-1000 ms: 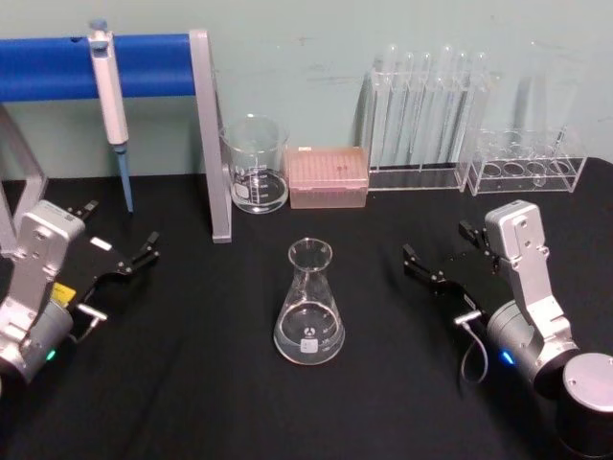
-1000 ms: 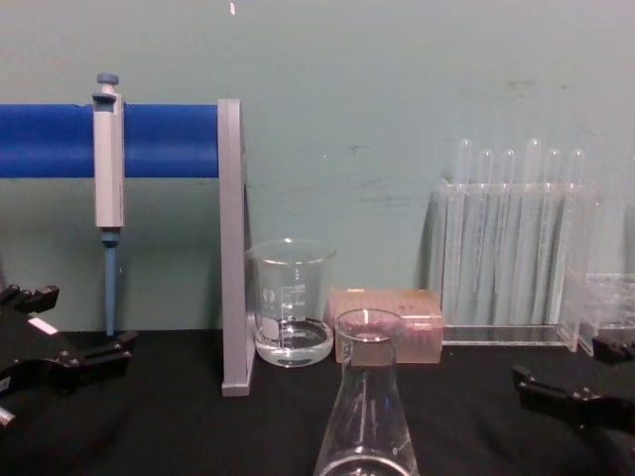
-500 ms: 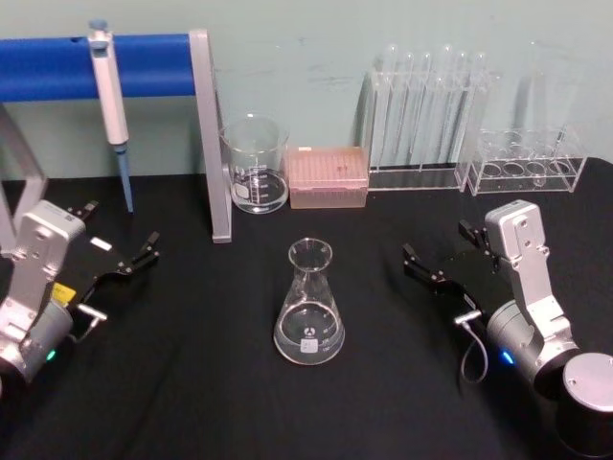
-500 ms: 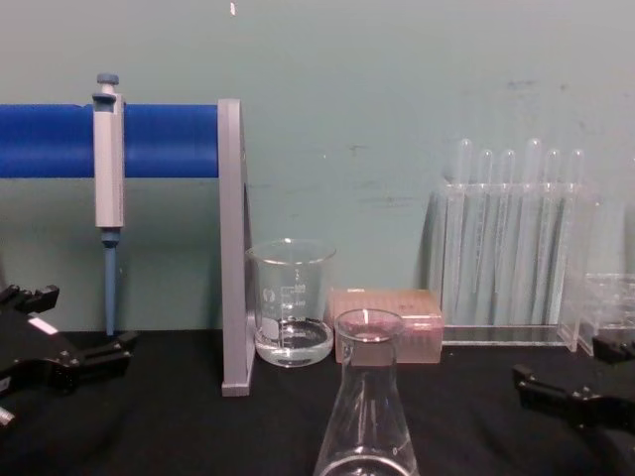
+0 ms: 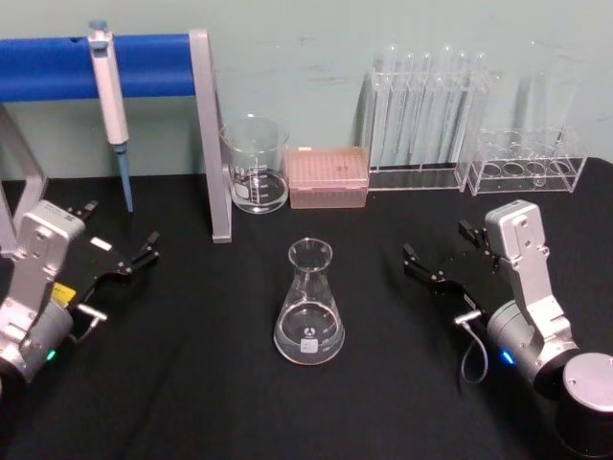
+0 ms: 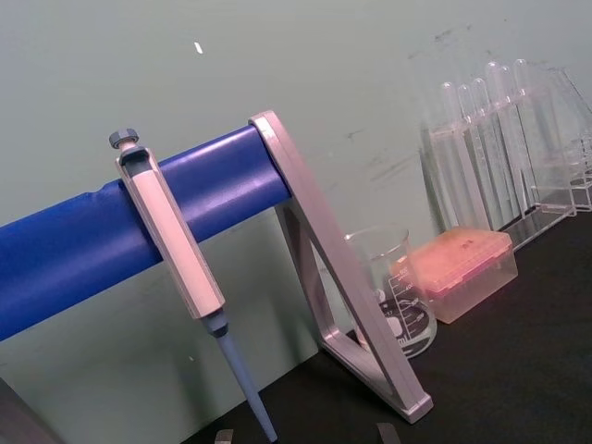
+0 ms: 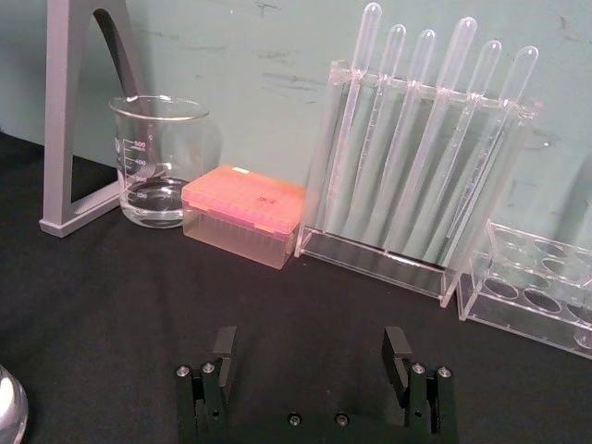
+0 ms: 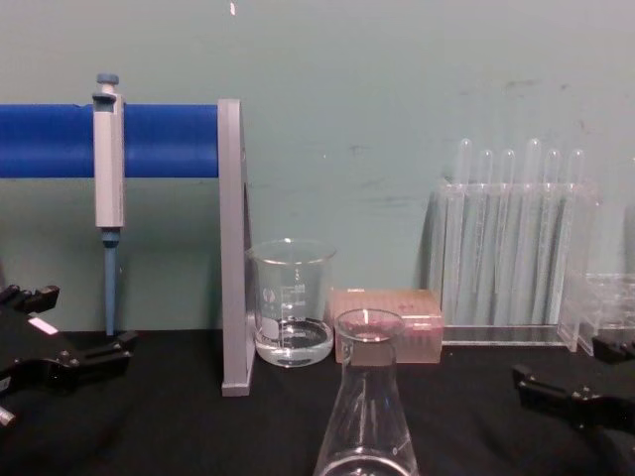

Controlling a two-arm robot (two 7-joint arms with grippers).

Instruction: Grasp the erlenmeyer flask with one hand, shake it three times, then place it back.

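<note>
The erlenmeyer flask [image 5: 309, 305] stands upright on the black table mid-front, clear glass with a little liquid in its base; the chest view has it close and central [image 8: 367, 407], and its edge peeks into the right wrist view [image 7: 7, 407]. My left gripper [image 5: 120, 230] rests open at the table's left, well apart from the flask, and appears low at the chest view's edge [image 8: 84, 319]. Over on the other side my right gripper [image 5: 438, 242] is open too, a short way from the flask, its fingers spread wide with nothing between them [image 7: 310, 347].
A beaker [image 5: 255, 165] with some liquid, a pink tip box [image 5: 328, 176], a rack of test tubes [image 5: 426, 105] and a low clear rack [image 5: 527, 163] line the back. A pipette [image 5: 110, 96] hangs on the blue-barred stand [image 5: 144, 53] at back left.
</note>
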